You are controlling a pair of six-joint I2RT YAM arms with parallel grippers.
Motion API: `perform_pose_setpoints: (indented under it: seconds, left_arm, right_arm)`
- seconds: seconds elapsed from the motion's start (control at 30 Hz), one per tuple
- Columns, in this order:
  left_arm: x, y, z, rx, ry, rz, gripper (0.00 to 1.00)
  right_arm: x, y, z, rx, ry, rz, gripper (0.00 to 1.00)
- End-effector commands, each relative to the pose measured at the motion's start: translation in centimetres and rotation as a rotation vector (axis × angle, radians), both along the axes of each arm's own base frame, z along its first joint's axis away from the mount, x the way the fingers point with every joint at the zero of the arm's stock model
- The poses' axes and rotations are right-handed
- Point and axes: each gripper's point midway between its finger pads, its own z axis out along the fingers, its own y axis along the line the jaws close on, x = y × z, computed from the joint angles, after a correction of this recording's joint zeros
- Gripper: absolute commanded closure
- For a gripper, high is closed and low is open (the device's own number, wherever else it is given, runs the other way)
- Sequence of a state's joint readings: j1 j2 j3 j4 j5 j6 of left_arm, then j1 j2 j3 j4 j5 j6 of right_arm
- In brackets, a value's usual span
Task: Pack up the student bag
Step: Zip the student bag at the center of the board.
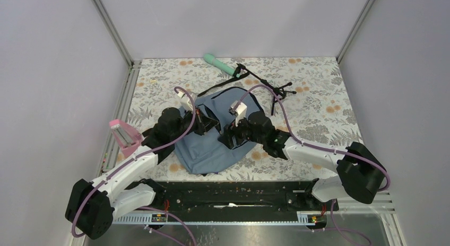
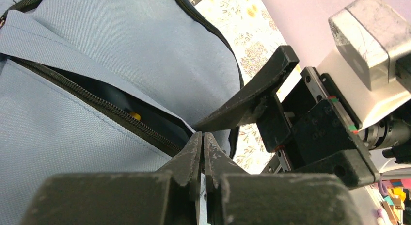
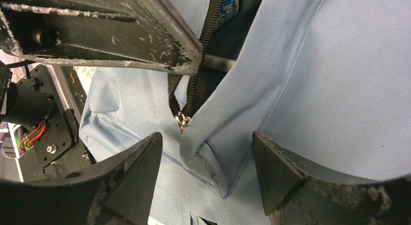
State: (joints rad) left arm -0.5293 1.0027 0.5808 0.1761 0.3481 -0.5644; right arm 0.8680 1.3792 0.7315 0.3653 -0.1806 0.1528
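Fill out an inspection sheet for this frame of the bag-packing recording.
Surface: floral-patterned table cover.
Job's things: student bag lying mid-table, pocket zipper open, something yellow inside.
Clutter: mint-green cylinder and black folding stand towards the far edge; pink case at the left edge.
Grippers: left gripper shut at the pocket's zipper; right gripper open, straddling a fabric fold.
Cables: purple cables running along both arms; no snag seen.
Surroundings: plain grey walls, aluminium frame posts.
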Motion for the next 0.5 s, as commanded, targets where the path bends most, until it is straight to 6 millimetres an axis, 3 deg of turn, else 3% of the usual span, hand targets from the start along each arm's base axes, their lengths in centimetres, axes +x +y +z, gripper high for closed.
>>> perform_pose_setpoints:
  seconds: [0.0, 0.3, 0.37, 0.47]
  left_arm:
    - [1.6, -0.1, 3.5, -0.028, -0.106, 0.026, 1.00]
    - [3.4, 0.4, 4.2, 0.001, -0.148, 0.071, 1.00]
    - [4.0, 0.8, 4.2, 0.012, -0.163, 0.103, 1.00]
    - [4.7, 1.5, 4.4, 0.020, -0.187, 0.139, 1.00]
  right_arm:
    - [0.8, 1.3, 1.9, 0.031, -0.077, -0.012, 0.30]
    - [0.0, 0.7, 0.1, -0.025, -0.060, -0.006, 0.90]
    - [-0.3, 0.6, 0.0, -0.027, -0.056, -0.002, 0.99]
    - [-0.8, 0.6, 0.1, -0.027, -0.049, 0.021, 1.00]
